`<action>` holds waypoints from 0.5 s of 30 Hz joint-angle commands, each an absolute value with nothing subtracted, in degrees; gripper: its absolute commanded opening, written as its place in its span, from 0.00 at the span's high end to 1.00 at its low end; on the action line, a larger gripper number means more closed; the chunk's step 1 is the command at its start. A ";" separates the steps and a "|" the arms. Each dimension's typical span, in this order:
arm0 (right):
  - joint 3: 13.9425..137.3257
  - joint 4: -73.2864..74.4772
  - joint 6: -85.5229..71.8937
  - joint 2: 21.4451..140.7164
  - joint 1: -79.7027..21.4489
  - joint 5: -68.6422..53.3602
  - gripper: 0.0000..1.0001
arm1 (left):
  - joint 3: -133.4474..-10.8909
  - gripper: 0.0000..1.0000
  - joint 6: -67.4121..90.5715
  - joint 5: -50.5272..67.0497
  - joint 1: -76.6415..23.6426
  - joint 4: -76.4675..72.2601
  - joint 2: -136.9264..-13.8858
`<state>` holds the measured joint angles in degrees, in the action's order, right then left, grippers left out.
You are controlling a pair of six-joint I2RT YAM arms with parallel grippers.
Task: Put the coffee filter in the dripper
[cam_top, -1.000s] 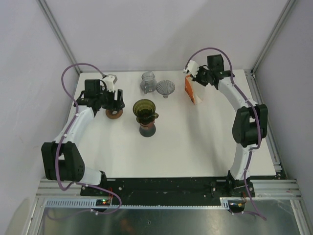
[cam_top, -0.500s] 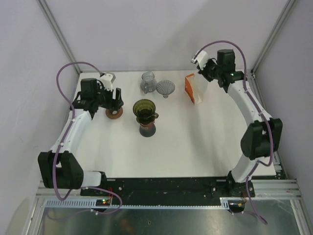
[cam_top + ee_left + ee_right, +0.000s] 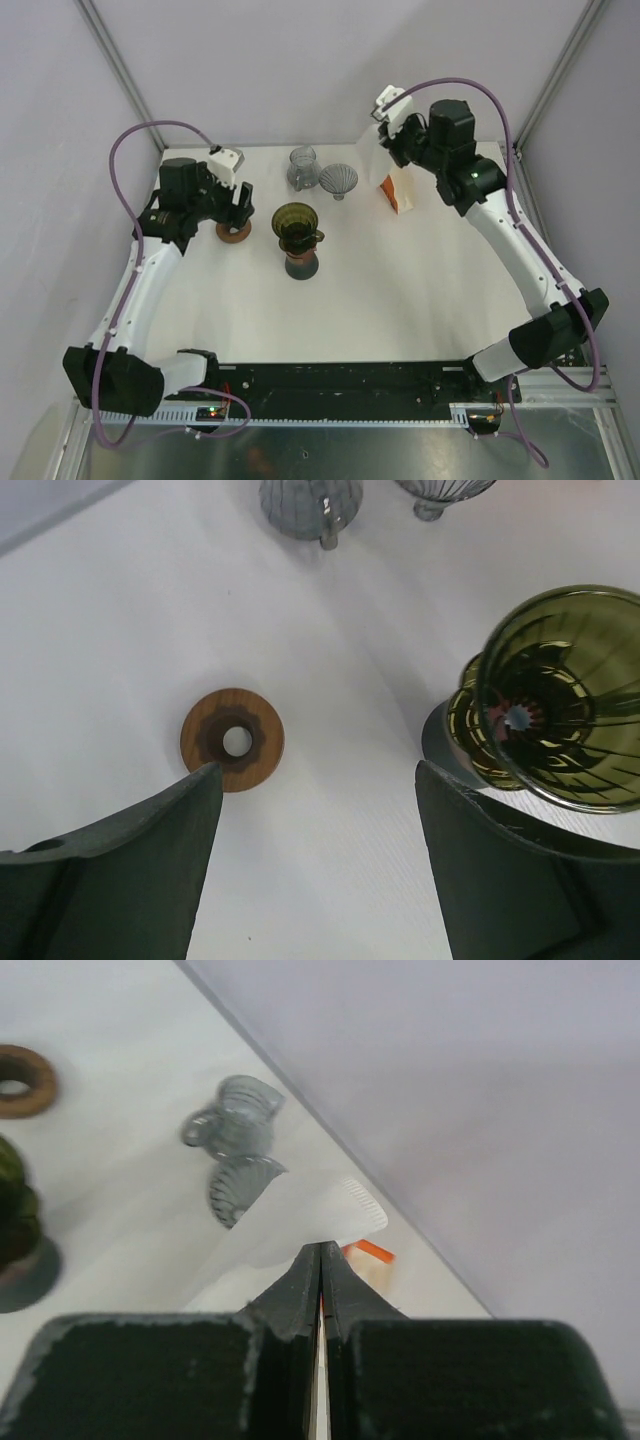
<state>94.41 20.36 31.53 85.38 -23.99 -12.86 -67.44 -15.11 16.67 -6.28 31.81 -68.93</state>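
The right gripper (image 3: 320,1250) has its jaws pressed together on one edge of the filter (image 3: 300,1220). The white paper stands out ahead of the fingertips, its crimped seam at the far end, and hangs in the air over the orange box (image 3: 397,195) at the far right of the table (image 3: 400,300). Whether its lower edge is free of the box cannot be told. The dripper (image 3: 296,221), an olive-green cone with its mouth up, sits on a dark base (image 3: 301,266) near the middle of the table. From the held filter it lies to the robot's left and closer to the arm bases. In the right wrist view only a sliver of it shows at the left edge, so the paper points past it toward the two glass vessels (image 3: 232,1130) and not at its mouth. The move probably turns on swinging the right wrist left and back, then tipping the filter so its narrow end goes down into the cone. The left gripper (image 3: 318,780) is nearer the dripper, just beside it. Its fingers are spread wide and hold nothing, hovering over a wooden ring (image 3: 232,740). It could steady the dripper, but the filter is with the right arm, well apart from the cone.
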 commanded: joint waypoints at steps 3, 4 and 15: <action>107.76 33.40 19.68 86.65 -33.11 -10.39 1.00 | -72.33 0.18 -15.63 17.03 -7.80 34.20 -65.19; 111.27 36.12 17.57 87.98 -33.74 -10.56 1.00 | -72.86 0.18 -15.07 17.22 -7.90 34.33 -64.81; 122.21 43.32 -8.65 98.31 -36.89 -10.12 1.00 | -84.72 0.24 -10.75 15.71 -19.30 37.32 -64.73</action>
